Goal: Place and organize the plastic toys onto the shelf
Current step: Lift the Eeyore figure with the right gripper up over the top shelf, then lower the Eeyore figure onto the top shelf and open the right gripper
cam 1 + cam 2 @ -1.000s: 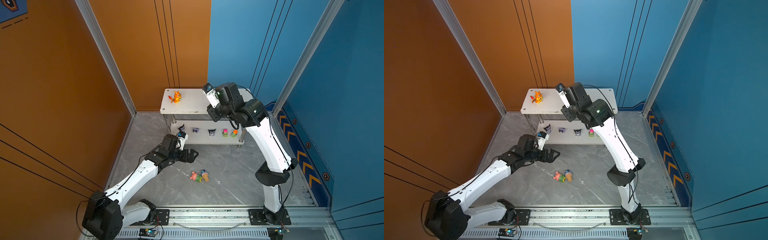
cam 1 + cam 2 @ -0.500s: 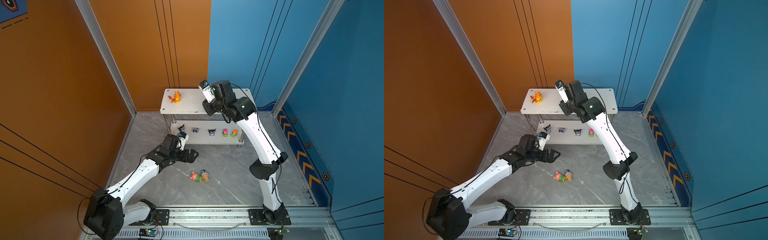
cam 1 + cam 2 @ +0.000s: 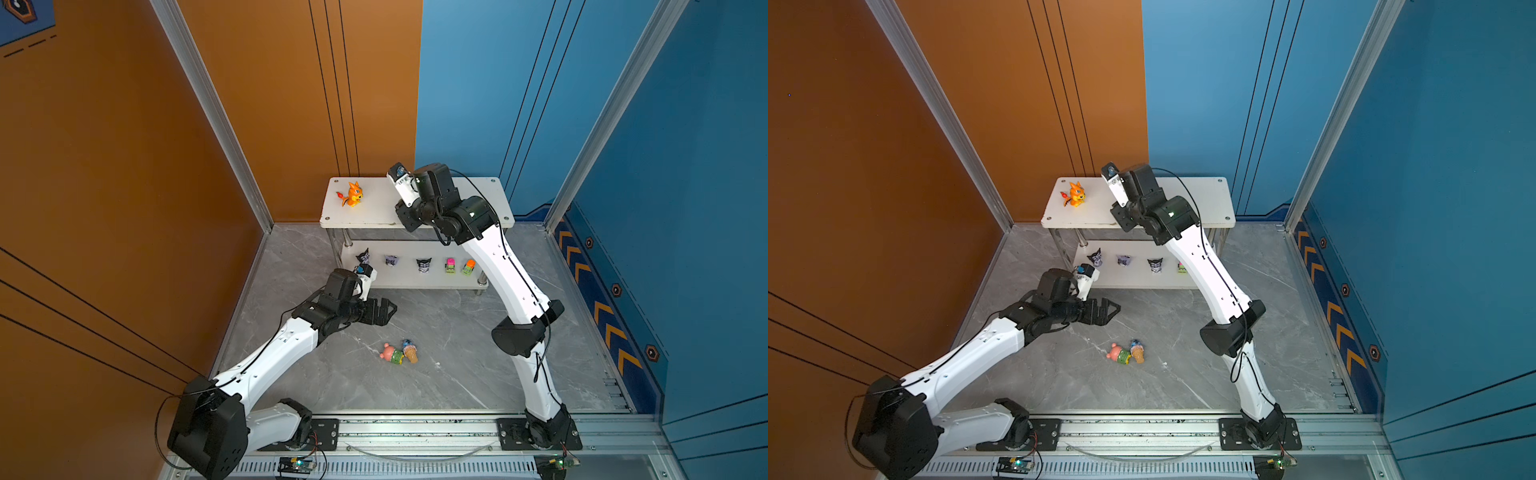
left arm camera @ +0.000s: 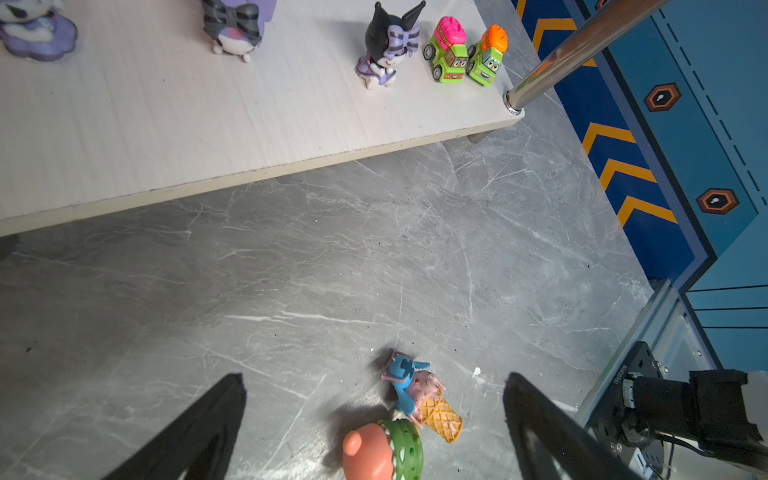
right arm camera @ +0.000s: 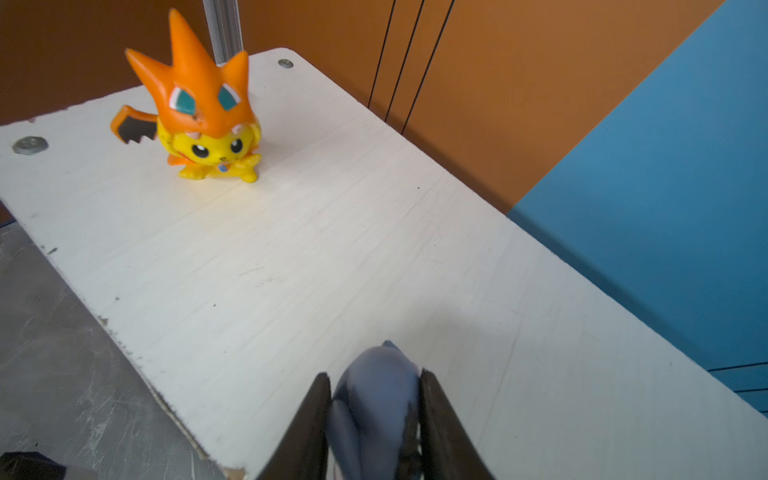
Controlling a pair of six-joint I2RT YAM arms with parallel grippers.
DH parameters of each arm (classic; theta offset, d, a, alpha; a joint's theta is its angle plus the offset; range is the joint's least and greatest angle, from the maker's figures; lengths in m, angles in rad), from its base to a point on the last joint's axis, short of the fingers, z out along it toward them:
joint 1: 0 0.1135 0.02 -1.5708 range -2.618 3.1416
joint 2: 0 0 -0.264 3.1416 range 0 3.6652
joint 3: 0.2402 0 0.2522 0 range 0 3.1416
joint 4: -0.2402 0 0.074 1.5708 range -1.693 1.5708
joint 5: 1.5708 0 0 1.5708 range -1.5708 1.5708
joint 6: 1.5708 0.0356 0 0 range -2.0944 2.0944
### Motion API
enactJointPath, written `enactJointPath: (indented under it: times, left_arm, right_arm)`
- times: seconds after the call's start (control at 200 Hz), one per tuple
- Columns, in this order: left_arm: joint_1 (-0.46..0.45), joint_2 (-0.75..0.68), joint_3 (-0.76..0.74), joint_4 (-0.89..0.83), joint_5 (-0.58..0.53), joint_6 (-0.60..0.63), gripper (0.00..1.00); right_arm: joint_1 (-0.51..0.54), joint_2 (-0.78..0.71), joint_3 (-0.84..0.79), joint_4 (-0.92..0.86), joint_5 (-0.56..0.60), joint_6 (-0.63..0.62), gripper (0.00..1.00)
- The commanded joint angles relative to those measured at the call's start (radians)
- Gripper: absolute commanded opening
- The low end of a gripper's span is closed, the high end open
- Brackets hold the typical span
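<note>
Left pincer (image 3: 390,316) spread wide and empty over desk (image 3: 457,374); pink bear (image 3: 391,354) and blue creature (image 3: 409,349) lie mid-desk, unshelved. Shelf (image 3: 478,195) has orange dragon (image 3: 353,194) at top board's left end, with three imps (image 3: 391,260) and two cars (image 3: 450,265) below. Right pincer (image 5: 374,382) clamps grey-blue donkey (image 5: 374,415) over top board's front edge.

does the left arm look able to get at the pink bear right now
Likely yes: the open left tool faces the pink bear across bare floor; only the cone toy beside it crowds the grasp.
</note>
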Motion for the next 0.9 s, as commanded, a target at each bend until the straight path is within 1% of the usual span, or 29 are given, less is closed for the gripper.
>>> enactJointPath:
  times: [0.0,0.541,0.896]
  left_arm:
    - [0.014,-0.009,0.018,-0.005,0.018,0.002,0.98]
    - [0.016,-0.008,0.018,-0.007,0.016,0.004,0.98]
    - [0.02,-0.007,0.015,-0.006,0.017,0.004,0.98]
  right_arm:
    - [0.02,0.021,0.026,0.033,-0.015,-0.013,0.28]
    - [0.006,0.059,0.029,0.09,-0.025,0.006,0.29]
    - [0.006,0.084,0.029,0.121,-0.007,-0.001,0.29]
